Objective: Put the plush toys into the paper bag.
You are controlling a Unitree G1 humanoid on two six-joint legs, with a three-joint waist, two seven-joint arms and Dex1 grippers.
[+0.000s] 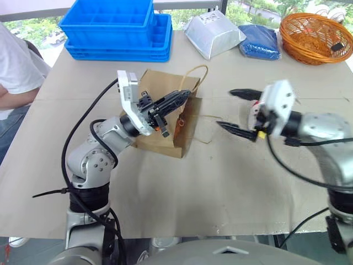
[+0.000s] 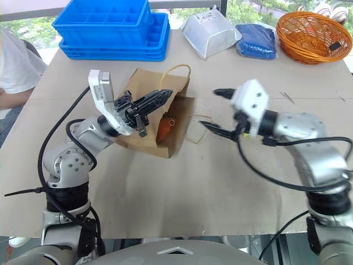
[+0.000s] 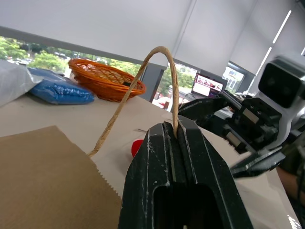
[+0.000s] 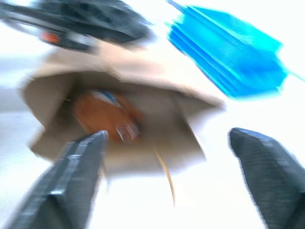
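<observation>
The brown paper bag (image 1: 161,144) lies on the table with its mouth facing right. My left gripper (image 1: 186,96) is shut on one tan cord handle (image 3: 157,53) and holds the mouth up. A round brown plush toy (image 2: 165,128) lies inside the mouth, and the right wrist view shows it there too (image 4: 106,117). My right gripper (image 1: 226,109) hangs open just right of the bag, with nothing between its fingers. In the left wrist view a small red rounded part (image 3: 137,147) shows past the bag's edge; I cannot tell what it belongs to.
At the back stand stacked blue crates (image 1: 113,25), a white plastic pouch (image 1: 212,33), a blue packet (image 1: 259,41) and an orange wicker basket (image 1: 314,36). A person in a white shirt (image 1: 14,72) sits at the table's left side.
</observation>
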